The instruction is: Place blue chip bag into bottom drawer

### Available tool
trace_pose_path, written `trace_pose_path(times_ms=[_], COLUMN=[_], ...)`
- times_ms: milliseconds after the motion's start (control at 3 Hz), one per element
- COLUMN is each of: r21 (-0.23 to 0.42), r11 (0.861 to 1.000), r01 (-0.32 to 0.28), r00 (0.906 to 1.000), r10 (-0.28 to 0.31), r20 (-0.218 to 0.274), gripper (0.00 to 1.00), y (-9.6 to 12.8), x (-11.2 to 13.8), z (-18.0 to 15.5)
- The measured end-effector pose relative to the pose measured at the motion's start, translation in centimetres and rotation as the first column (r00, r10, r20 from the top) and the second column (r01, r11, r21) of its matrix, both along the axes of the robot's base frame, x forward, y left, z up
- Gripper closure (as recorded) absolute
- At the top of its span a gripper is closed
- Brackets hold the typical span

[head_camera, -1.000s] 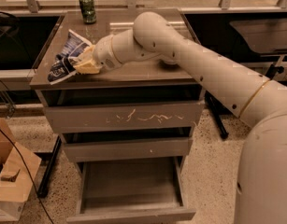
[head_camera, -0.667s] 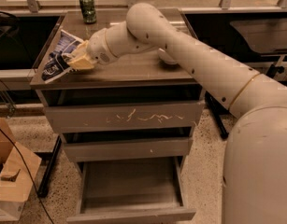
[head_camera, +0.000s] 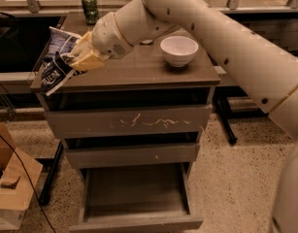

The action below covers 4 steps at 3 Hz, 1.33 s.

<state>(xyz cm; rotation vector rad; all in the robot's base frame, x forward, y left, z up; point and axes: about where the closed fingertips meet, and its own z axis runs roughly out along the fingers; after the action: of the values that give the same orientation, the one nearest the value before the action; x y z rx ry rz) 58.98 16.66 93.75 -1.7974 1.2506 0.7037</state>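
Observation:
The blue chip bag [head_camera: 55, 64], dark blue with white print, is at the left edge of the cabinet top [head_camera: 139, 72], partly hanging over it. My gripper [head_camera: 76, 58], with tan fingers [head_camera: 88, 59], is shut on the bag's right side. The bottom drawer [head_camera: 139, 223] is pulled open below, its bare grey inside showing. My white arm reaches in from the upper right across the cabinet top.
A white bowl [head_camera: 178, 50] stands on the right of the cabinet top and a green can [head_camera: 90, 7] at the back. The scratched top drawer [head_camera: 134, 123] and middle drawer [head_camera: 134, 154] are partly open. Cardboard boxes [head_camera: 12, 188] and cables lie on the floor at left.
My gripper has lifted the chip bag a little at the cabinet's left edge. The arm has swung off the bowl, which now shows.

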Motion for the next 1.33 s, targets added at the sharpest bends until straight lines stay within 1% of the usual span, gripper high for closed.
trace_pose_path(times_ms=[333, 667, 1000, 1333], r21=[-0.025, 0.008, 0.044, 0.077], r11=[0.999, 1.0, 0.998, 0.986], r01=[-0.046, -0.026, 0.047, 0.149], r00=[0.9988, 0.9993, 0.9955, 0.9759], r10=[0.046, 0.026, -0.043, -0.134], r20=[0.014, -0.025, -0.084, -0.172], gripper=[1.0, 1.0, 1.0, 1.0], y=[-3.3, -7.8, -11.1, -14.2], x=[-4.7, -8.9, -10.1, -9.7], z=[-0.1, -4.5, -9.1, -15.0])
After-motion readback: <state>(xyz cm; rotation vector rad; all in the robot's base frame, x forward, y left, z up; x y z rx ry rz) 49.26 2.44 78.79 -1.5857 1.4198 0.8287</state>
